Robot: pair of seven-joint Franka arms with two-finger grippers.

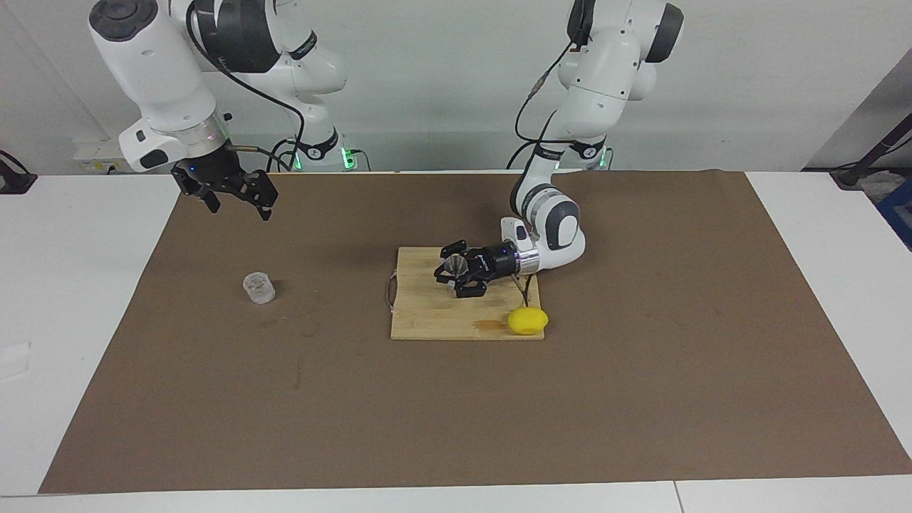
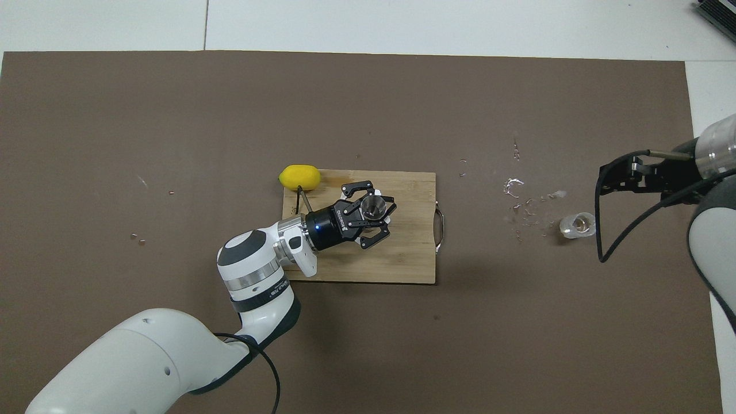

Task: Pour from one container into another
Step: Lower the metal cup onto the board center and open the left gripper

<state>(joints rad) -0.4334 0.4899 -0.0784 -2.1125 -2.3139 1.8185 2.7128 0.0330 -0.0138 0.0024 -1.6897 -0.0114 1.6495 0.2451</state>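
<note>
Brown mat, metal jigger clamped between left jaws over cutting board

The jigger is shiny silvery metal. The cutting board is pale, matt wood with visible grain. At the board's five o'clock corner, the lemon looks smooth and waxy. The cup is clear glass. The brown mat is matt, like paper.
</note>
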